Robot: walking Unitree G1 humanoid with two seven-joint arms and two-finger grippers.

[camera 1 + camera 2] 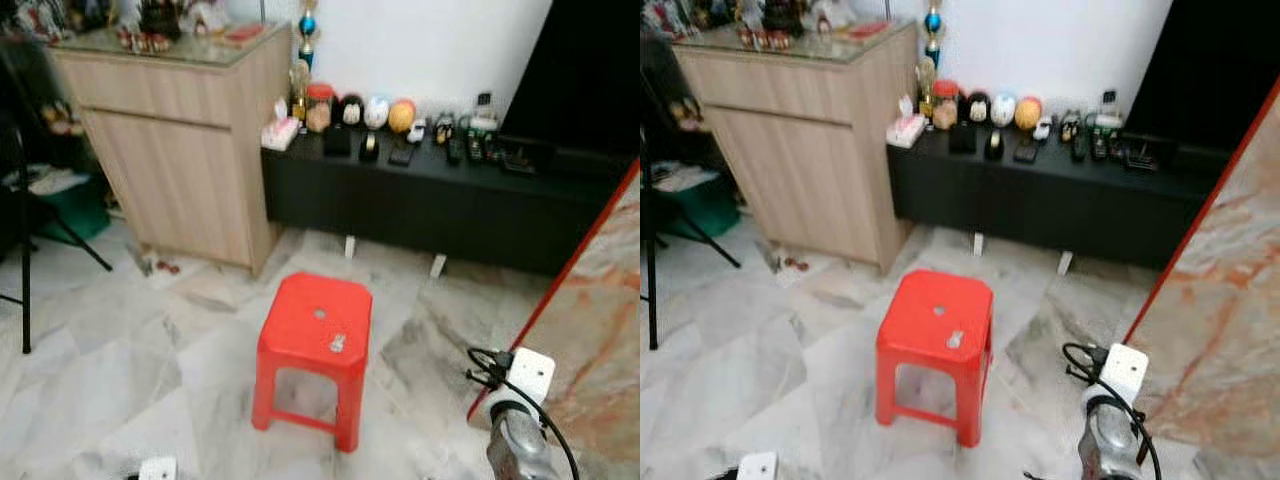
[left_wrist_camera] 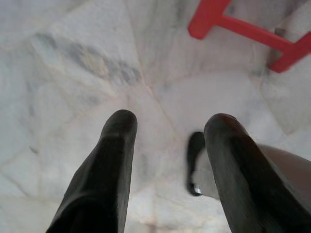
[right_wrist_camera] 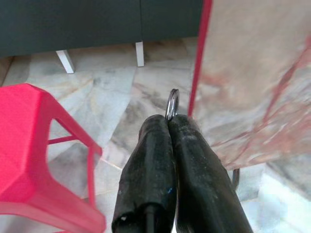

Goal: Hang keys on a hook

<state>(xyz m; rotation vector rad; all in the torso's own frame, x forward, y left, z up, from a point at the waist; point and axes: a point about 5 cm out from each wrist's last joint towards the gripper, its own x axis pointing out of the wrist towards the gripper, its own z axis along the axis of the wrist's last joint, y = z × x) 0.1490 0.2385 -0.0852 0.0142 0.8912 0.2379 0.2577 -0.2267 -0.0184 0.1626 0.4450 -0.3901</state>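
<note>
Pinching one key ring [image 3: 172, 103], right tool [image 3: 167, 121].

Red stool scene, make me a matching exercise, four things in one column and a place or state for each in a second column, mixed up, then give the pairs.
Things:
1. red stool
2. key ring
3. left end effector
4. wooden cabinet

Places or states:
A. fingers apart, over the marble floor
B. left of the black TV bench
C. pinched between the right end effector fingers
D. standing on the floor, small metal item on its seat

Pairs: 1-D, 2-C, 3-A, 4-B
</note>
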